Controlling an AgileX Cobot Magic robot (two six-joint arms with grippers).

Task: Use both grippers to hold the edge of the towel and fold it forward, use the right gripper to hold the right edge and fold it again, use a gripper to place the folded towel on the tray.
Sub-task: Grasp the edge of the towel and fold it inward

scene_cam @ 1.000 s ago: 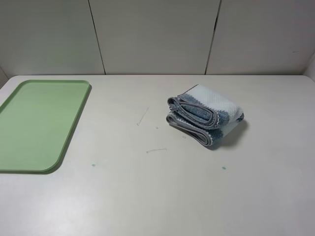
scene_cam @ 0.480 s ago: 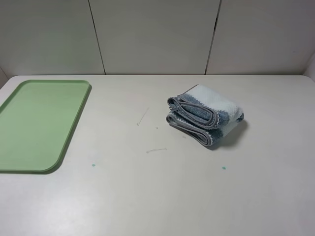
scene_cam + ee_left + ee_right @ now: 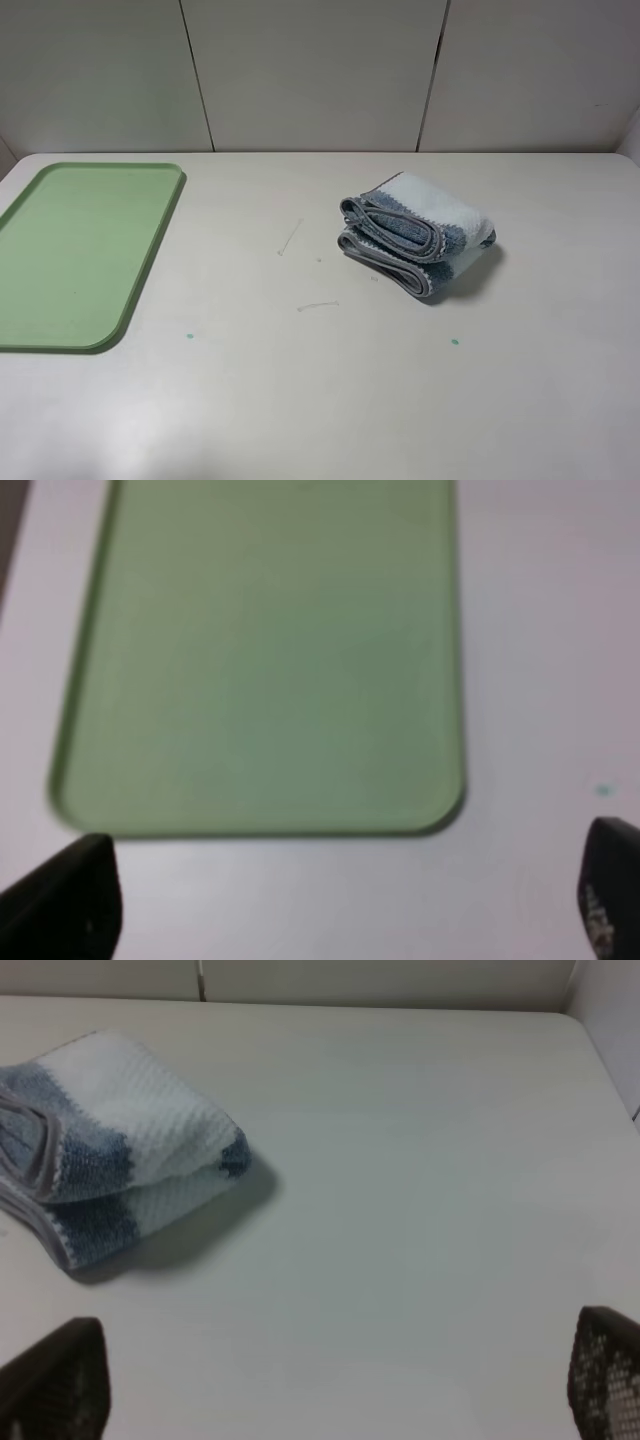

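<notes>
The towel (image 3: 418,233) lies folded into a thick stack on the table right of centre, blue and white stripes showing, its grey hem edge (image 3: 385,264) curling along the near left side. The light-green tray (image 3: 75,250) rests flat at the far left with nothing on it. Neither arm appears in the exterior high view. In the left wrist view my left gripper (image 3: 335,920) hangs open above the table just off the tray's (image 3: 260,650) short end. My right gripper (image 3: 330,1390) stands open over bare table, apart from the towel (image 3: 110,1140), with nothing between its fingers.
Pale table (image 3: 300,400) with a few small scuffs and teal specks (image 3: 455,342). Panelled wall (image 3: 320,70) runs along the back edge. A side wall (image 3: 610,1020) shows beyond the table's right edge in the right wrist view.
</notes>
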